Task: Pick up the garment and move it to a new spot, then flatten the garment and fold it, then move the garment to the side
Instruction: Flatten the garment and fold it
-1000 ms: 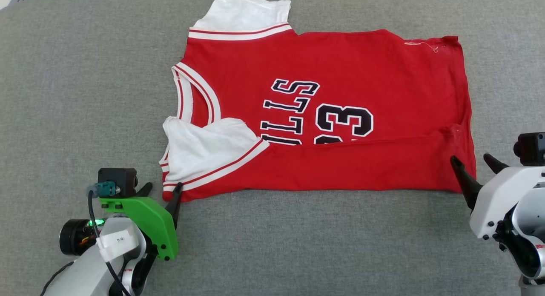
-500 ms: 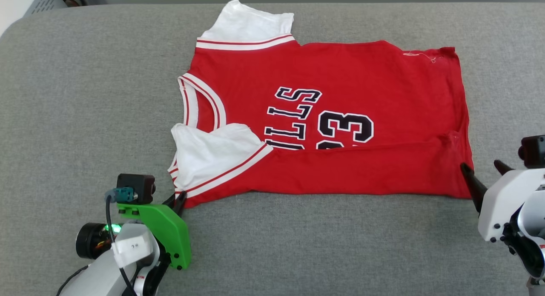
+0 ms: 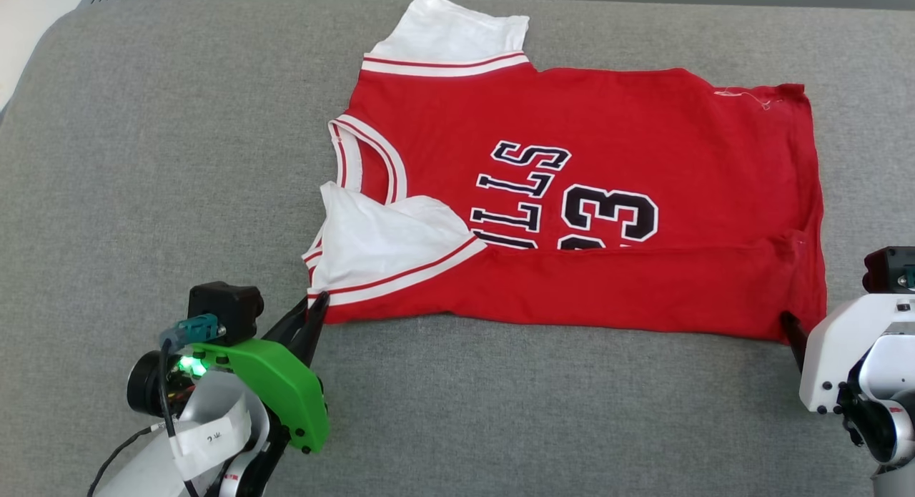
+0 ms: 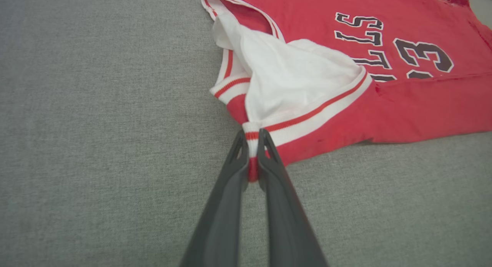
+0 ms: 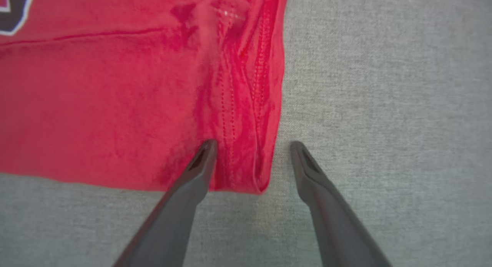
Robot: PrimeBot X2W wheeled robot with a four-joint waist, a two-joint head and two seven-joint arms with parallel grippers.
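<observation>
at the lower left of the head view, our left gripper reaches up to the near left corner of the shirt. in the left wrist view its two dark fingers are pressed together on the striped trim at the tip of the near sleeve, with a strip of white and red cloth pinched between them. that corner is drawn to a point at the fingertips.

the shirt lies spread on the grey padded surface, in the middle and right of the head view. its collar points left and its hem points right. the near sleeve, white with a red stripe, is folded over the red front just beside the collar. the far sleeve sticks out flat at the top edge. the near long side of the shirt is folded up over the front, and its edge covers the lower part of the black lettering.

at the lower right, our right gripper sits at the near right corner of the shirt. in the right wrist view its fingers stand wide apart. one tip is over the red cloth just inside the hem, and the other is over bare grey surface just beside it. the stitched hem edge runs between them. nothing is gripped there, and we cannot tell whether the tips touch the cloth.
</observation>
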